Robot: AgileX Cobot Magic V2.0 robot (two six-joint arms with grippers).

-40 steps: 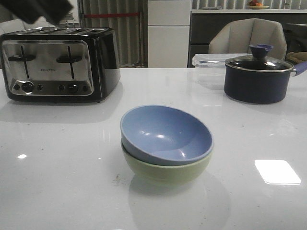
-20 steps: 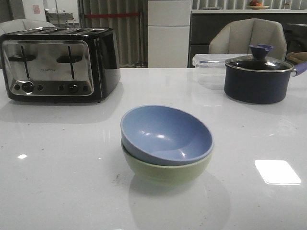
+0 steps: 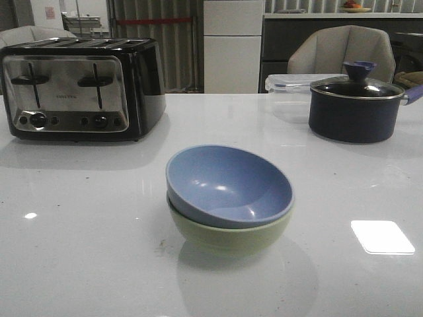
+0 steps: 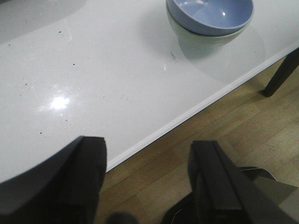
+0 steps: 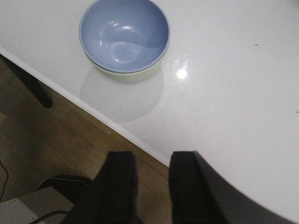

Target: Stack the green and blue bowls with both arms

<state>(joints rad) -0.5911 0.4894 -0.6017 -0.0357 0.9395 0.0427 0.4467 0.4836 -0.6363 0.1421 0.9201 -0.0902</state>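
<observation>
Basically stacked: blue bowl [image 3: 229, 185] sits nested in the green bowl [image 3: 231, 232], near-centre of the white table [image 3: 86, 251], and its rim looks slightly tilted, far-left side higher, so my read is it isn't fully seated. Left gripper [image 4: 147, 179] hangs off the near table edge over the floor, jaws spread wide, holding nothing. Right gripper [image 5: 153, 184] is also off the near edge, empty, with only a narrow gap between its fingers. Both are well apart from the bowls. Risk from here is mostly a stray return move: an arm sweeping across the near edge could clip the stack and slide it, or pop the blue one out. Farther back, the toaster [image 3: 79, 87] at far left and the lidded pot [image 3: 357, 109] at far right are well clear, low risk.
</observation>
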